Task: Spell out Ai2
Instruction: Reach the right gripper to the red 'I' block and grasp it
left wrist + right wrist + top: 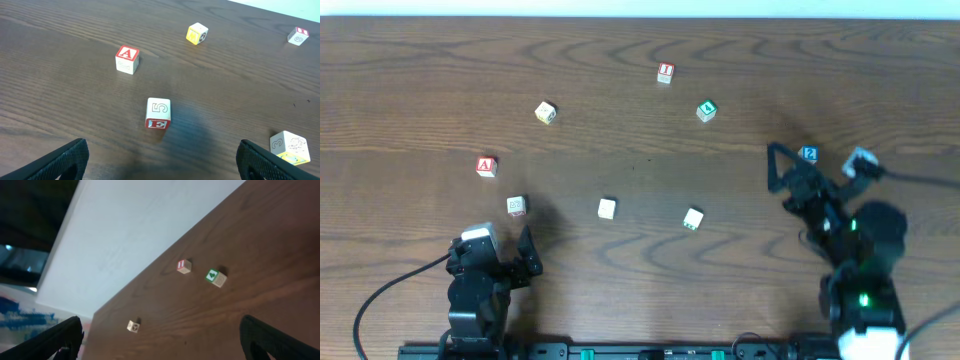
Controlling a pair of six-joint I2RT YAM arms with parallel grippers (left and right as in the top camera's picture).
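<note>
Your left gripper (pixel 162 147) has its two black fingers spread wide apart with nothing between them, and it sits on the near side of the red-faced wooden letter A block (pixel 486 166), a little to its right. Your right gripper (pixel 160 330) is also spread and empty, far to the right of that A block. The blue-faced number 2 block (pixel 808 154) lies just beside the right arm's fingers, roughly level with the A block and well to its right; you cannot tell from overhead whether it touches them. Between the A block and your left gripper stands the white wooden cube marked 5 and E (pixel 158 114). Beyond the A block and to its right is a yellow-faced cube (pixel 545 112). Farther right and farther back sits the red-faced cube showing an I (pixel 665 72), with a green-faced cube (pixel 706 110) near it. All lie on the dark wood-grain table (pixel 400 80)
</note>
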